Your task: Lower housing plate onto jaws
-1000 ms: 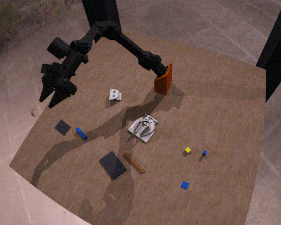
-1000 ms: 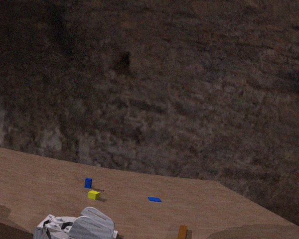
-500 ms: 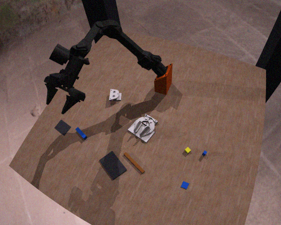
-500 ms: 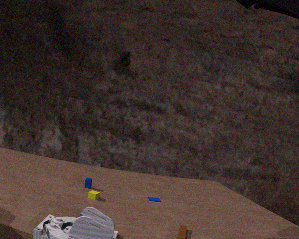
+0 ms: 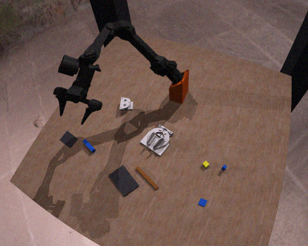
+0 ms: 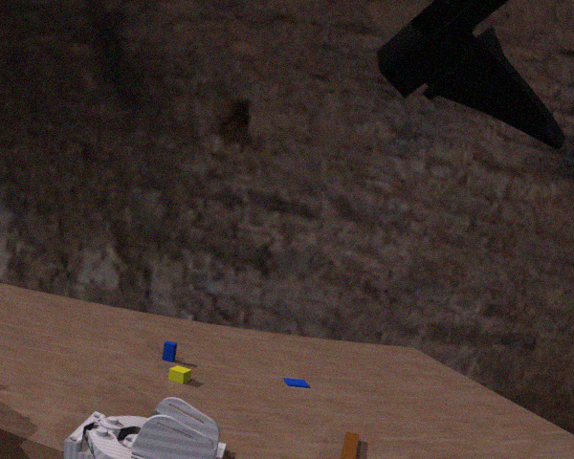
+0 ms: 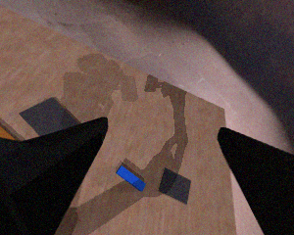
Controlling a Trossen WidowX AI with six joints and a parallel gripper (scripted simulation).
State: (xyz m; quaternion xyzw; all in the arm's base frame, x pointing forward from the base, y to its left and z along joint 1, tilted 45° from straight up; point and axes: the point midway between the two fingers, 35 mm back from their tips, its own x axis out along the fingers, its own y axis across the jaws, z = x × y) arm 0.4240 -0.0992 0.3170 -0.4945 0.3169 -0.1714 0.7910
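Observation:
The white base (image 5: 145, 143) (image 6: 220, 450) lies on the table with two grey jaws (image 5: 158, 143) (image 6: 173, 439) standing up from it side by side. The jaw stubs and pins at its back are too small to tell apart. A small white part with two round holes, which looks like the housing plate (image 5: 125, 103), sits apart from the base, towards the arm's side; whether it lies flat is hard to tell. My gripper (image 5: 71, 119) (image 7: 163, 127) is open and empty, high above the table's left side, away from both white parts. One finger shows in the exterior view, upper right.
Beneath my gripper lie a dark square (image 5: 69, 139) (image 7: 175, 186) and a blue bar (image 5: 89, 145) (image 7: 130, 177). A dark slab (image 5: 123, 180) (image 7: 49, 117) and an orange-brown stick (image 5: 147, 178) (image 6: 349, 447) lie before the base. A yellow cube (image 5: 206, 164) (image 6: 179, 374) and small blue blocks lie right.

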